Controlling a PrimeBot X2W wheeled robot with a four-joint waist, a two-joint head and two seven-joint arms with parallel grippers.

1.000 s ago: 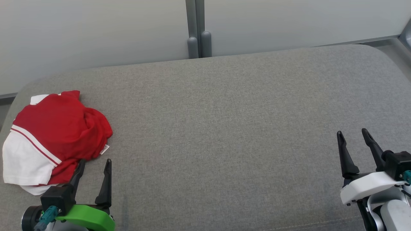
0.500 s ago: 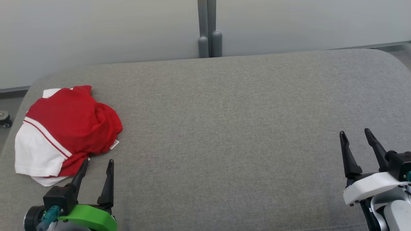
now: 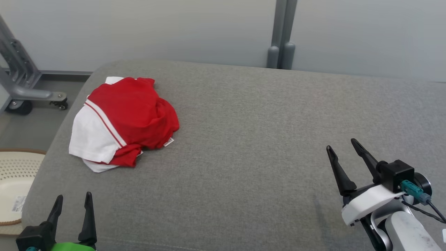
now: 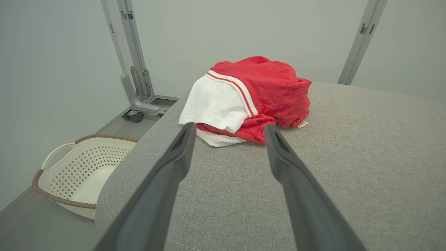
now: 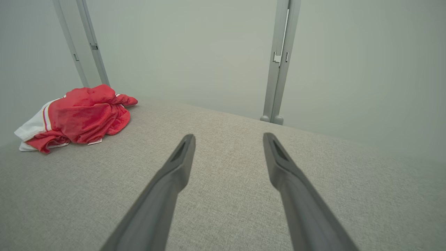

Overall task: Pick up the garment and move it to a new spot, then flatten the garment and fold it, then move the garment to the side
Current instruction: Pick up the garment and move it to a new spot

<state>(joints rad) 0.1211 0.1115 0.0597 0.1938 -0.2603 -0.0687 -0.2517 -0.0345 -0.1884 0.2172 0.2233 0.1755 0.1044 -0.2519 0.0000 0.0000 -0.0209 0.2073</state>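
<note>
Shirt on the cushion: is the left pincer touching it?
Apart. The head view shows a strip of bare cushion between the open left pincer and the near edge of the shirt.

The left gripper (image 3: 74,195) is showing little beyond its fingers, its body running off the bottom edge. Left of those fingers the basket (image 3: 17,164) is being cut by the picture's edge, its sticker (image 3: 19,204) too small to read. Ahead of the fingertips, the garment (image 3: 132,111) is hiding its lower folds, its tag (image 3: 169,142) reading as a pale speck.
</note>
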